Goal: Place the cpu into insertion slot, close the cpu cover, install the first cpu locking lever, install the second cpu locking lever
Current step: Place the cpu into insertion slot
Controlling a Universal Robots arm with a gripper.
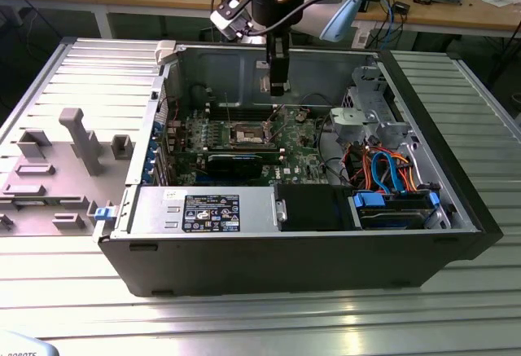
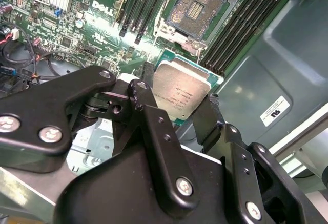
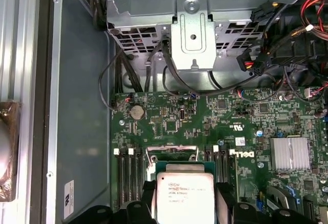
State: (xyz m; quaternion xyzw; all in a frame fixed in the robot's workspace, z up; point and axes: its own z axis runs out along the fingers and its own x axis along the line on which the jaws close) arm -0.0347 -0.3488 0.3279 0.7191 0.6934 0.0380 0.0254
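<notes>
A: What is the black two-finger gripper (image 2: 177,105) doing?

B: It is pinching the small square chip with the dull silver-grey metal top, the cpu (image 2: 180,93); one black finger (image 2: 139,92) is pressing on each of two opposite edges, and the flat top is facing the camera in both wrist views.

A: So the cpu is not seated?

B: No; it is hanging in the air inside the open black computer case (image 1: 285,258), above the green motherboard (image 2: 97,14); nothing is touching it but the fingers.

A: And which way is the target lying?

B: The square insertion slot with the silver rim and brownish pin field (image 2: 197,8) is lying past the chip's far edge, well below it; its pin field is showing bare. In the exterior view the gripper (image 1: 277,87) is hovering higher than the slot (image 1: 247,134) and a little toward the exterior view's right of it.

A: Is the chip lining up?

B: Judging from the second wrist view, its edges are running roughly parallel to the slot's rim and the long black memory slots (image 2: 148,3); a sideways offset and a drop are separating the two.
</notes>
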